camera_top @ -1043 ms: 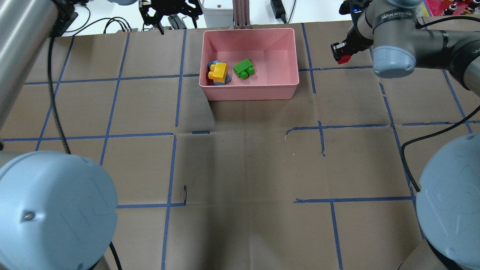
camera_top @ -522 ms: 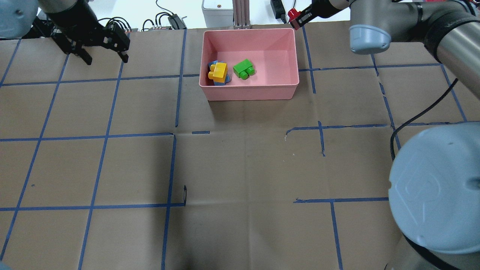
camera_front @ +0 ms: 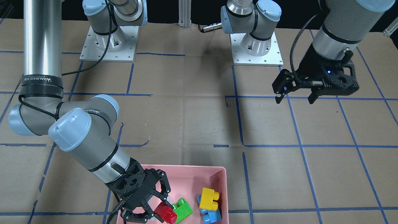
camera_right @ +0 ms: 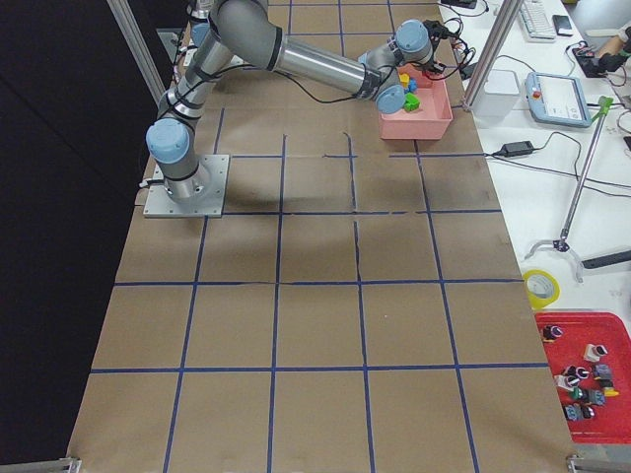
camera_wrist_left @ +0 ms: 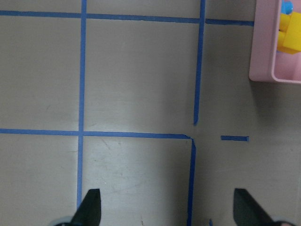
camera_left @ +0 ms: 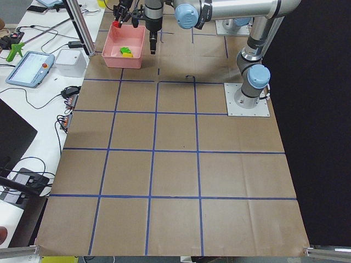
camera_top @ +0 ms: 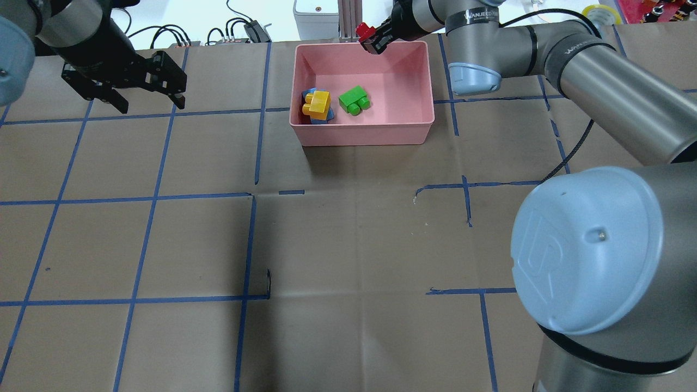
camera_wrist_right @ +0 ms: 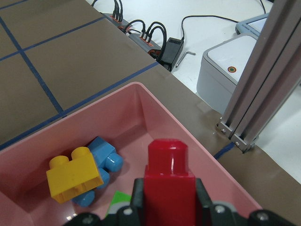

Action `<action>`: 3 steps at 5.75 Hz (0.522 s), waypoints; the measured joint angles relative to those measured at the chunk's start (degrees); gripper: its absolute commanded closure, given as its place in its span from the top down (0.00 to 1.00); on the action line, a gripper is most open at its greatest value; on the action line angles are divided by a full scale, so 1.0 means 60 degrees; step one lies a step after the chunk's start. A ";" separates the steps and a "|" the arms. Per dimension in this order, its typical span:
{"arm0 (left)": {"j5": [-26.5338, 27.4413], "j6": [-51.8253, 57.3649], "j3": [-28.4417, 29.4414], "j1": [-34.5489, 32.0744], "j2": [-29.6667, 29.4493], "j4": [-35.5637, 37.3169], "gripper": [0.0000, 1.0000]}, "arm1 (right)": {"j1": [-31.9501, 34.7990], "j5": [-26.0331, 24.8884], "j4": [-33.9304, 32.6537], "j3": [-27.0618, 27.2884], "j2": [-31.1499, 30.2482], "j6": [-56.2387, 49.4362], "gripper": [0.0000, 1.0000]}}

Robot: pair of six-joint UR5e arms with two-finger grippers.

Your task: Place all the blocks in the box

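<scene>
My right gripper (camera_top: 373,41) is shut on the small red brick (camera_top: 364,30) and holds it above the far rim of the pink box (camera_top: 362,136). In the right wrist view the red brick (camera_wrist_right: 169,174) sits between the jaws over the box (camera_wrist_right: 141,108). Inside lie the yellow brick (camera_top: 317,104) on top of the blue brick (camera_top: 330,115), and the green brick (camera_top: 354,99) beside them. The front view shows the same: right gripper (camera_front: 155,211), red (camera_front: 166,214), green (camera_front: 182,211), yellow (camera_front: 209,198), blue (camera_front: 213,215). My left gripper (camera_top: 151,103) is open and empty over bare table, left of the box.
An aluminium post (camera_top: 351,19) and a white unit (camera_top: 316,16) stand just behind the box's far rim, with cables (camera_top: 239,27) to their left. The brown table cover (camera_top: 354,245) has a grid of blue tape.
My right gripper has carried the red brick leftwards, from beyond the box's far right corner to over its far rim. The left gripper has shifted slightly, still open.
</scene>
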 measured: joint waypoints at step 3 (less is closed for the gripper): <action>-0.0012 -0.0050 -0.0048 -0.0549 0.0129 -0.0042 0.99 | 0.0033 -0.0027 0.0204 0.0021 -0.0014 0.0007 1.00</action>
